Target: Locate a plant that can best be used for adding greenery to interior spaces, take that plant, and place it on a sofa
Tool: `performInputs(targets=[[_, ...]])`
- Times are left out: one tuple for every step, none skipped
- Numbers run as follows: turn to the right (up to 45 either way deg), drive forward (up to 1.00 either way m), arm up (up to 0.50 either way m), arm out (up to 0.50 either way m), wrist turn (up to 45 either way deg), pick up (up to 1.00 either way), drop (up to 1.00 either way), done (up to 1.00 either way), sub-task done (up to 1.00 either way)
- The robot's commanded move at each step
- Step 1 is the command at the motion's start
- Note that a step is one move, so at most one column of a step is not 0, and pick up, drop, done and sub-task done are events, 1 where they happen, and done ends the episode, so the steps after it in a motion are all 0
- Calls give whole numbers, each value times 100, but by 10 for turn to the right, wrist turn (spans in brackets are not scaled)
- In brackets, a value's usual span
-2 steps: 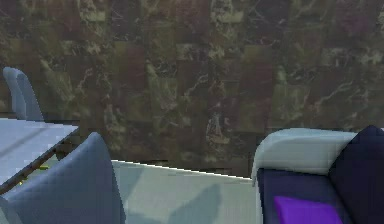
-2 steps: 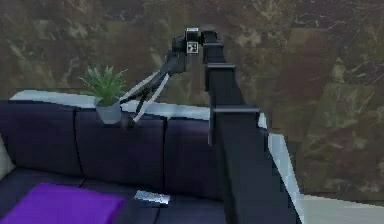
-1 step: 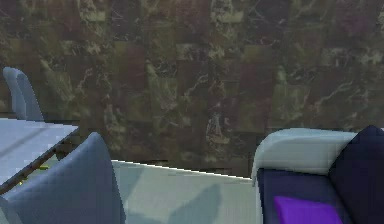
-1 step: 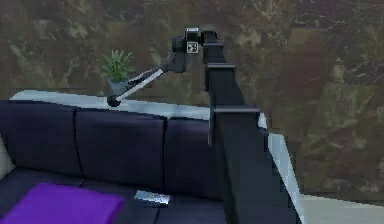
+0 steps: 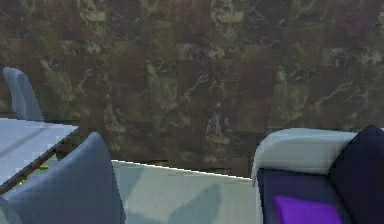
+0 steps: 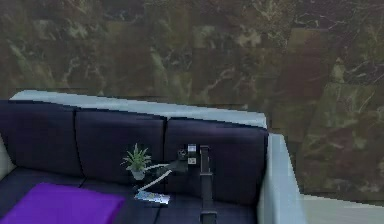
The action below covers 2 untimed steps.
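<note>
Apparently the arm reaches out over the sofa [image 6: 140, 106] to bring the small potted plant [image 6: 136, 160] to its dark seat cushions, the plant right at the gripper [image 6: 150, 183] fingers – whether grasped or released, I cannot tell

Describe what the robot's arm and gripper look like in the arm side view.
The arm is a dark square bar. Near its far end sit two small white squares with black marks. Left of them, the gripper has a dark body and two thin, pale fingers.
</note>
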Motion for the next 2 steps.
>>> performInputs(targets=[[0, 0, -32, 0, 0, 0, 0, 0, 0], [0, 0, 0, 0, 0, 0, 100, 0, 0]])
